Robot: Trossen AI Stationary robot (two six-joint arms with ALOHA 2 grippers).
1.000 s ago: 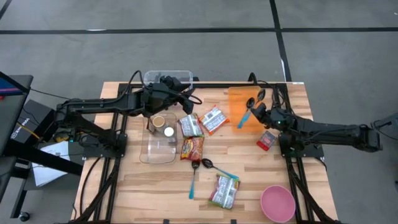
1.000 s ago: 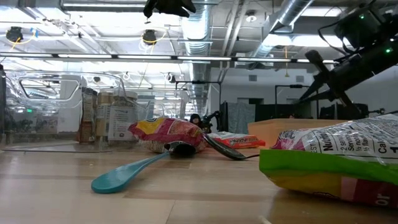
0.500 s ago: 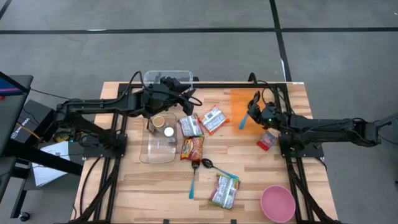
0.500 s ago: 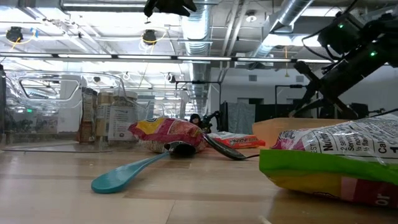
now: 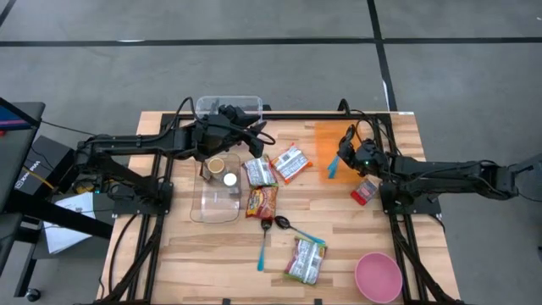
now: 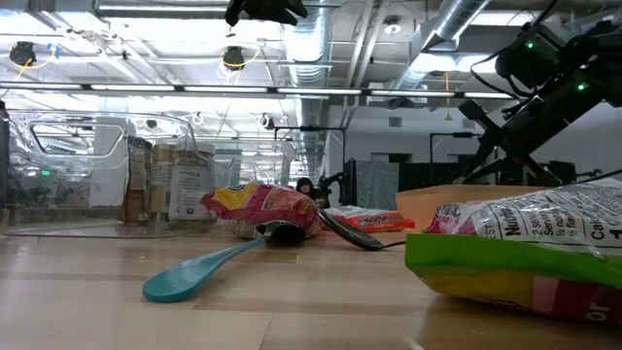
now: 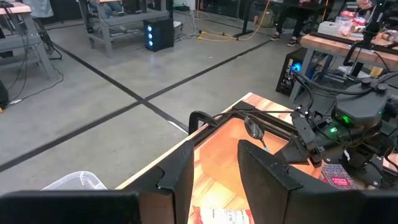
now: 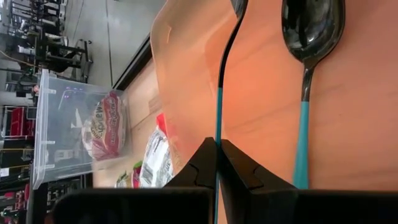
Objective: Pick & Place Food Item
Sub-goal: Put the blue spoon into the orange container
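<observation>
My right gripper (image 5: 345, 152) is over the orange cutting board (image 5: 324, 135) at the table's far right, shut on a spoon (image 8: 219, 93) with a black bowl and a teal handle. A second such spoon (image 8: 303, 74) lies flat on the board beside it. My left gripper (image 7: 214, 177) is open and empty, held above the table's far left near a clear bin (image 5: 229, 106). Snack packets lie flat on the table: two near the middle (image 5: 290, 163) (image 5: 260, 172), a red-yellow one (image 5: 262, 202), one near the front (image 5: 305, 259), and a small red one (image 5: 364, 191). My right gripper pinches the spoon's teal handle (image 8: 217, 132) between its two fingers. The fingers come slanting down from the table's right and lie across the handle. The spoon lies across the fingertips, its black bowl (image 8: 239, 5) toward the table's back, over the orange board.
A clear container (image 5: 218, 193) with a cup and a lid stands left of the middle. A third spoon (image 5: 267, 241) lies near the front. A pink bowl (image 5: 378, 277) stands at the front right. The clear bin holds a packet (image 8: 107, 124).
My right gripper has gone a little toward the table's left edge and slightly down over the orange board, staying shut on the spoon. My left arm has kept still.
</observation>
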